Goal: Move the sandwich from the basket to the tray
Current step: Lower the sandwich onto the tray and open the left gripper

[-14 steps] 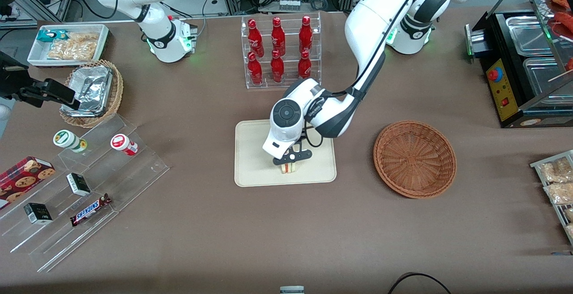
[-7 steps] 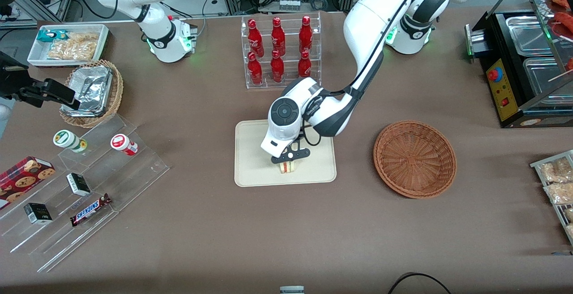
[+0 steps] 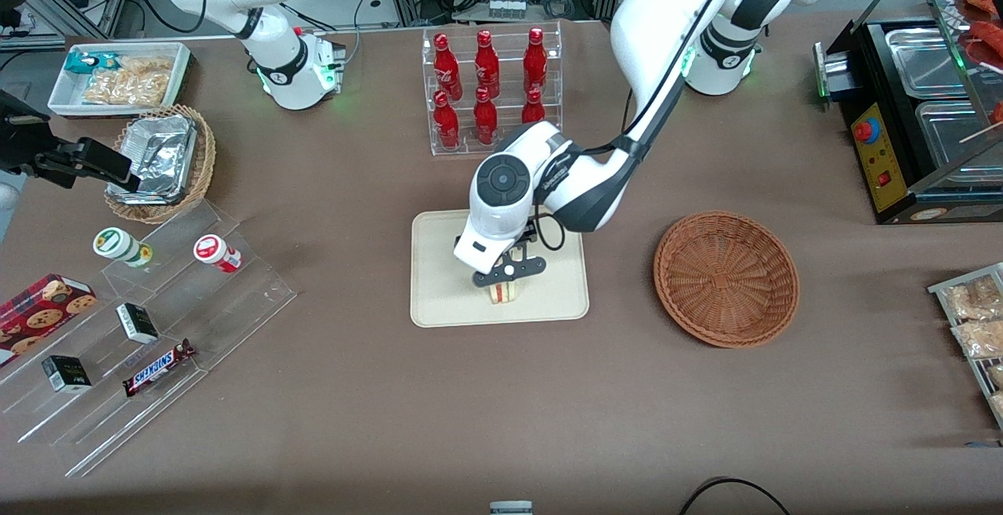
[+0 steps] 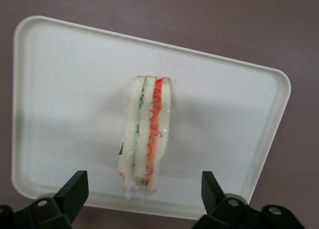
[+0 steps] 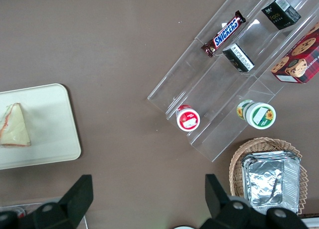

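A small triangular sandwich of pale white bread with red and green filling layers rests on a flat cream rectangular plastic tray with rounded corners and a low rim, near the middle of a brown table. The sandwich stands on one edge, near the middle of the tray. In the left wrist view the sandwich shows its stripes of white, green and red, with the bare tray around it.

The left arm's black two-finger gripper hangs well above the sandwich. Its jaws are spread wide and released: in the left wrist view the gripper has its fingertips well apart on either side of the sandwich, touching nothing. The right wrist view also shows the sandwich lying free on the tray.

A round shallow reddish-brown woven wicker basket sits on the table beside the tray, toward the working arm's end, and nothing lies in it.

Farther from the front camera than the tray stands a clear acrylic rack of red bottles. Toward the parked arm's end lie clear acrylic display steps holding a Snickers bar, and a lighter tan wicker basket with a foil container.
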